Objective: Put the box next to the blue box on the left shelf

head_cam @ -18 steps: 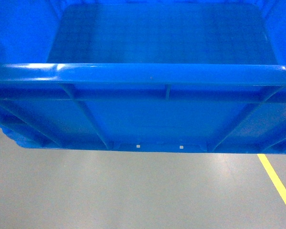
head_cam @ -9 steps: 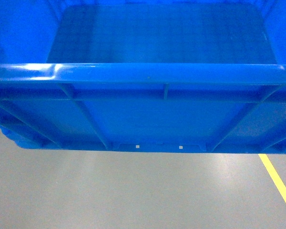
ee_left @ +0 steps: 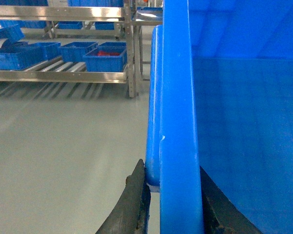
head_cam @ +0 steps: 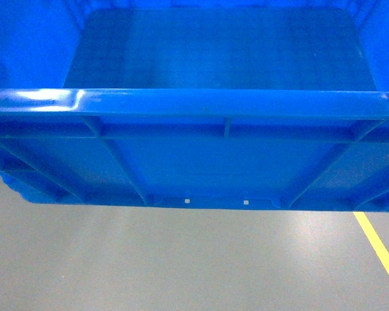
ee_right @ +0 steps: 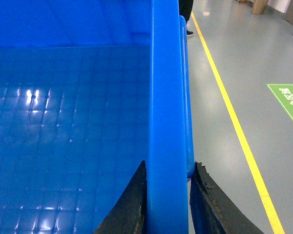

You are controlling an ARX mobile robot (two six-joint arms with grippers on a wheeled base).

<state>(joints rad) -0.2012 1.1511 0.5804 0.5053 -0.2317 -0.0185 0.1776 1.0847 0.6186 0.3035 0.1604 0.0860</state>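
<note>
The box (head_cam: 194,155), a large bright-blue crate, fills the upper head view, held off the grey floor with its ribbed near wall facing me. My left gripper (ee_left: 171,168) is shut on its left rim (ee_left: 178,97), one dark finger outside and one inside. My right gripper (ee_right: 171,165) is shut on the right rim (ee_right: 163,97) in the same way. The left shelf (ee_left: 58,76), a grey metal rack with roller rails, stands far off at the left wrist view's upper left. Several blue boxes (ee_left: 105,58) sit on it; I cannot tell which one the task means.
A yellow floor line (head_cam: 379,249) runs along the right side (ee_right: 234,117), with a green floor marking (ee_right: 288,102) beyond it. A person's dark legs and shoe (ee_right: 188,19) stand past the crate's far right corner. Open grey floor (ee_left: 63,146) lies between me and the rack.
The crate's near rim sits a few pixels lower in the head view and the floor below has slid slightly. Both grips are unchanged.
</note>
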